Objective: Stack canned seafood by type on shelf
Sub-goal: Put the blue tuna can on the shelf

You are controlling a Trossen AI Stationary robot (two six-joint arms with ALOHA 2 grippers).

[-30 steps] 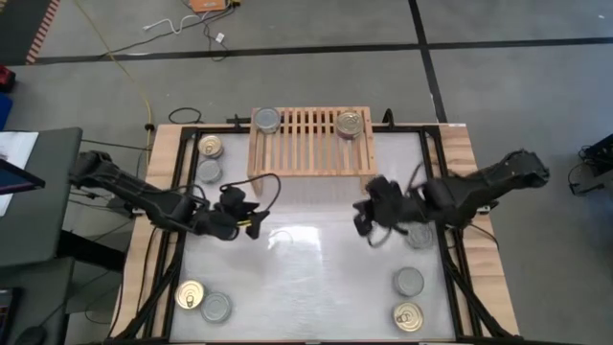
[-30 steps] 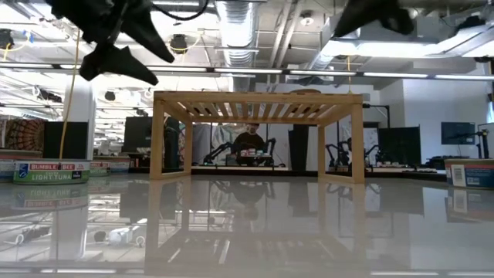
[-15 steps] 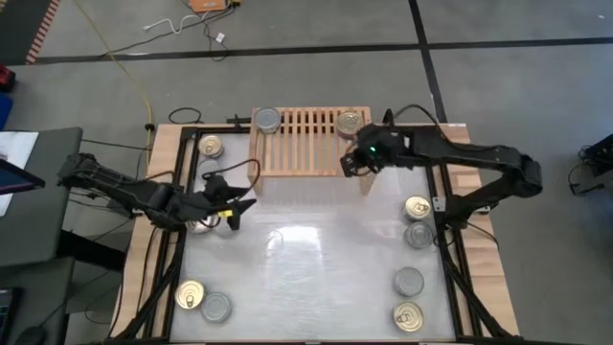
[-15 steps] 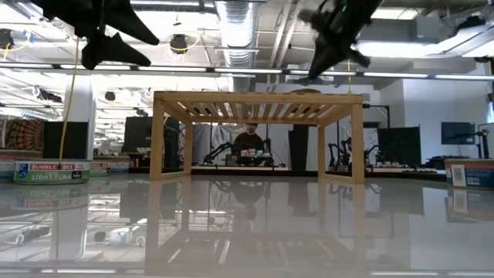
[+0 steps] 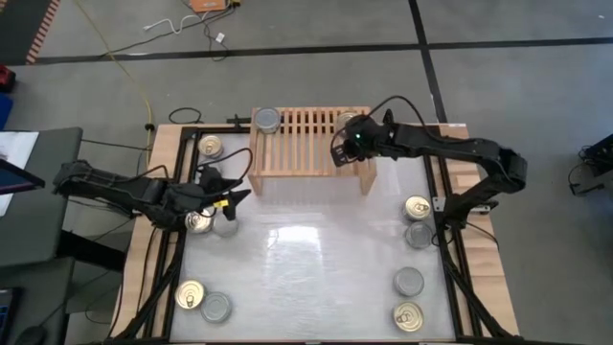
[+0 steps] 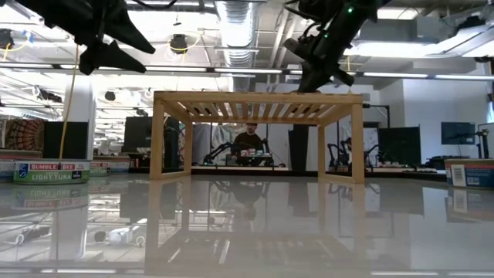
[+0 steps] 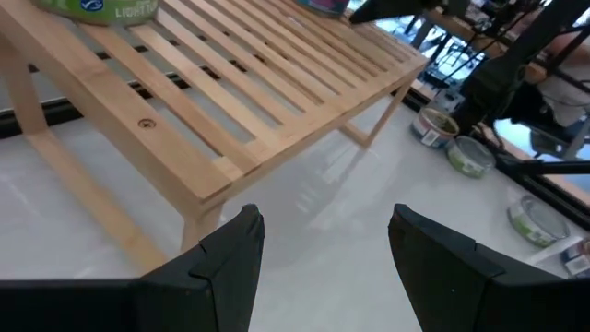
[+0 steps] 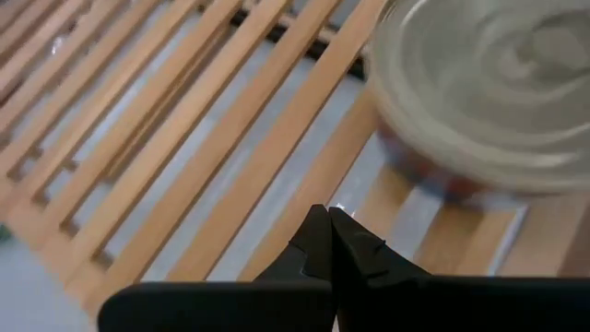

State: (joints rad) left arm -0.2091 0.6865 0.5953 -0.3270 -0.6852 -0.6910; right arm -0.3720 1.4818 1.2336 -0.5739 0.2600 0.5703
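Observation:
The light-wood shelf (image 5: 306, 142) stands at the table's far edge. A silver tin (image 5: 267, 119) sits on its slats at the left, and another tin (image 8: 479, 92) at the right, partly under my right arm. My right gripper (image 5: 337, 151) is shut and hovers just above the slats beside that tin (image 5: 351, 119); I see no contact. My left gripper (image 5: 235, 196) hangs open near the table's left side with nothing between its fingers, in front of the shelf's left leg (image 7: 198, 198). More tins lie on the table.
A gold tin (image 5: 211, 147) lies left of the shelf. Two tins (image 5: 199, 221) sit below my left arm and two (image 5: 191, 294) at the near left. Several tins (image 5: 417, 207) line the right side. The table's middle (image 5: 316, 259) is bare.
My right gripper has swung from the table's middle right toward the far edge and now hangs over the shelf's right part, still shut. My left gripper has drawn back toward the table's left edge and rolled a little, staying open.

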